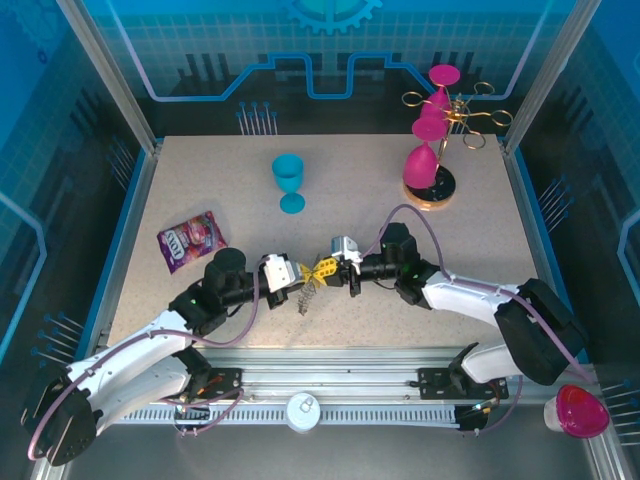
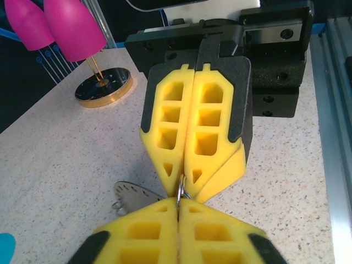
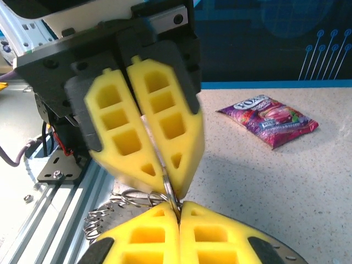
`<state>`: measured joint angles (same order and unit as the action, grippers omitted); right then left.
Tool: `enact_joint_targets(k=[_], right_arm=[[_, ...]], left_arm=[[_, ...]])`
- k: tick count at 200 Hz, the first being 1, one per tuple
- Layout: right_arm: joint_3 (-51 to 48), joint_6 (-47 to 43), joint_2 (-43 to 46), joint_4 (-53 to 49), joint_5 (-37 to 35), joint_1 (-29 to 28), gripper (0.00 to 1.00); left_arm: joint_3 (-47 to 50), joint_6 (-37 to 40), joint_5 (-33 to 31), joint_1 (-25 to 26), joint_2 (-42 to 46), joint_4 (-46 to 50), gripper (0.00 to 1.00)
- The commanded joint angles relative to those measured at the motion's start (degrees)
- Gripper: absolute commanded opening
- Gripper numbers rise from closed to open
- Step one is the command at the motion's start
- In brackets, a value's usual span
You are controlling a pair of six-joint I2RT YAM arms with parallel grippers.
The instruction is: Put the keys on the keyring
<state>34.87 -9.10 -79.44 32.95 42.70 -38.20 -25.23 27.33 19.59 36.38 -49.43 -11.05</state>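
Seeing the keyring (image 1: pixel 312 296) as a dark frilly coil hanging just under the spot where both grippers meet, mid-bench (image 1: pixel 190 170), towards the near edge. Showing again low left from the right wrist (image 3: pixel 102 220), with a couple of plain wire loops (image 3: pixel 135 198) just above it. Cannot tell whether it touches the bench.

Reading the keys (image 2: pixel 135 195) as the flat metal plate poking out left of the pinch point, small ring at its end, close over the speckled top.

Counting the left gripper (image 1: pixel 304 274) (image 2: pixel 177 204) (image 3: pixel 168 184) as clenched on a flat blade of the keys, with the blade lying between its yellow fingers (image 3: pixel 165 126) in the right wrist view.

Counting the right gripper (image 1: pixel 328 268) (image 2: pixel 184 184) (image 3: pixel 179 212) as clenched too, tips nipped on a thin wire that looks like part of the keyring. Tip to tip with the left gripper, practically touching.

Further out:
- blue goblet (image 1: pixel 289 180) upright, behind the grippers, well apart
- snack packet (image 1: pixel 190 240) (image 3: pixel 269 118) flat on the left side
- gold rack (image 1: pixel 455 120) at the far right corner, pink goblets (image 1: pixel 428 150) (image 2: pixel 74 27) hung upside down on it
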Motion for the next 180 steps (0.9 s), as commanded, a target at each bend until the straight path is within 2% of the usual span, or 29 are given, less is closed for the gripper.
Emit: enact_joint_targets(k=[1, 34, 78, 98, 124, 141, 159, 168, 180], right_arm=[[5.1, -5.5, 2.7, -10.2, -1.1, -0.1, 0.00], [12.4, -13.4, 3.2, -30.9, -4.9, -1.2, 0.00], [21.5, -24.9, 1.5, -50.0, -8.7, -3.2, 0.00], [24.2, -26.1, 0.2, -53.3, -7.6, -3.8, 0.00], [24.9, -26.4, -0.1, -53.6, -6.9, -4.6, 0.00], [23.2, -24.8, 1.2, -51.1, -9.3, -4.4, 0.00], [18.7, -20.3, 4.3, -43.9, -12.0, -3.3, 0.30], [16.1, -17.8, 5.9, -40.0, -12.9, -2.6, 0.37], [12.5, -16.4, 7.1, -36.7, -13.3, -2.2, 0.41]], left_arm=[[-0.4, 1.0, -0.5, 0.4, -0.7, -0.4, 0.22], [-3.2, 2.9, -2.7, 0.4, -3.9, 4.1, 0.22], [-3.5, 2.9, -2.2, 0.4, -4.3, 4.4, 0.11], [-3.5, 2.9, -1.3, 0.4, -4.4, 4.3, 0.00], [-3.7, 3.1, -1.0, 0.4, -4.1, 4.8, 0.00], [-3.3, 3.1, -1.1, 0.4, -3.4, 4.7, 0.00], [-2.6, 3.1, -1.2, 0.4, -2.6, 3.9, 0.00], [-2.3, 3.1, -1.1, 0.4, -2.1, 3.3, 0.00], [-1.8, 3.0, -0.8, 0.4, -1.6, 2.3, 0.00]])
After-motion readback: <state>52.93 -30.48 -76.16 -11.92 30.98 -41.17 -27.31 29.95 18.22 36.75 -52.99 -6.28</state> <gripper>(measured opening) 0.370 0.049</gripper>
